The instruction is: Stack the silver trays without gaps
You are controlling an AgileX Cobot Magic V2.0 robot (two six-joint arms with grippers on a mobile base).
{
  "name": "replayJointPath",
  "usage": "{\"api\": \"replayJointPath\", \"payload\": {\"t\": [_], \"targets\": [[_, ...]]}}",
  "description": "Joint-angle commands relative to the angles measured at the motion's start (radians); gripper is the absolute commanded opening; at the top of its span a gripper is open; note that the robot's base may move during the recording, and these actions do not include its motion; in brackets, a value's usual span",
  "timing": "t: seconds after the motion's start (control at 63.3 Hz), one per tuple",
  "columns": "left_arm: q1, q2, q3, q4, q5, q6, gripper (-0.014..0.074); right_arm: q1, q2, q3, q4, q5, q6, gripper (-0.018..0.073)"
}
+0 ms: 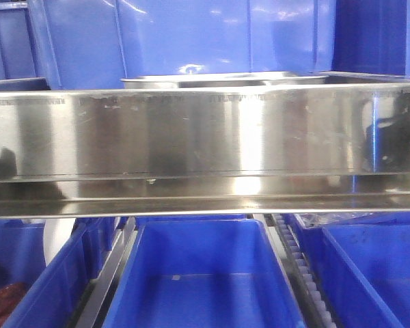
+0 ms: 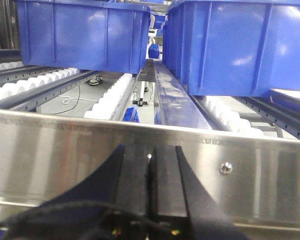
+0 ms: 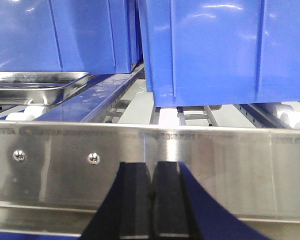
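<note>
A silver tray [image 1: 225, 80] shows only its rolled rim above the brushed-steel shelf rail [image 1: 205, 137] in the front view. The right wrist view catches the same kind of silver tray [image 3: 37, 82] at the far left, resting on the rollers behind the rail. My left gripper [image 2: 150, 155] is shut with nothing between its black pads, hovering just in front of the rail. My right gripper [image 3: 152, 167] is likewise shut and empty, close to the rail [image 3: 150, 165] and well to the right of the tray. Neither gripper appears in the front view.
Blue plastic bins [image 1: 205, 273] fill the lower shelf, and more blue bins [image 2: 85, 35] [image 3: 215, 50] stand on white rollers [image 2: 112, 95] behind the rail. Rail screws [image 3: 93, 158] [image 2: 226, 167] face the grippers.
</note>
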Motion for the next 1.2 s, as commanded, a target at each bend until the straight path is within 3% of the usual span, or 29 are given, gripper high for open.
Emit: {"api": "replayJointPath", "payload": {"t": [0.0, 0.126, 0.237, 0.316, 0.474, 0.585, 0.664, 0.774, 0.933, 1.185], "targets": [[-0.006, -0.015, -0.004, -0.023, -0.096, -0.004, -0.0048, 0.001, -0.018, -0.001, -0.003, -0.108, -0.007, 0.0053], [-0.006, -0.015, -0.01, -0.097, -0.149, -0.004, -0.0048, 0.001, -0.018, -0.001, -0.003, -0.163, -0.007, 0.0053], [-0.006, -0.006, -0.078, -0.092, -0.159, -0.004, -0.0048, 0.001, -0.018, -0.05, 0.013, -0.214, 0.005, 0.0053], [-0.006, 0.015, -0.193, -0.064, -0.071, -0.004, -0.0045, 0.001, -0.017, -0.133, 0.013, -0.149, 0.005, 0.0053], [-0.025, 0.131, -0.524, -0.009, 0.265, 0.024, 0.006, 0.001, 0.034, -0.402, 0.013, 0.129, 0.005, 0.0093], [-0.051, 0.264, -0.72, -0.014, 0.435, 0.056, 0.0232, 0.001, 0.125, -0.565, 0.013, 0.249, 0.005, 0.0264], [-0.067, 0.364, -0.804, -0.014, 0.49, 0.058, 0.0349, 0.001, 0.212, -0.645, 0.013, 0.273, 0.005, 0.0463], [-0.087, 0.488, -0.874, -0.034, 0.524, 0.121, 0.0397, 0.001, 0.316, -0.706, 0.013, 0.283, 0.005, 0.0646], [-0.241, 0.633, -0.966, -0.204, 0.568, 0.399, 0.0397, 0.033, 0.476, -0.813, 0.099, 0.316, 0.004, 0.0622], [-0.502, 0.911, -1.146, -0.235, 0.628, 0.411, 0.0397, 0.268, 0.753, -1.018, 0.145, 0.415, -0.033, 0.0622]]}}
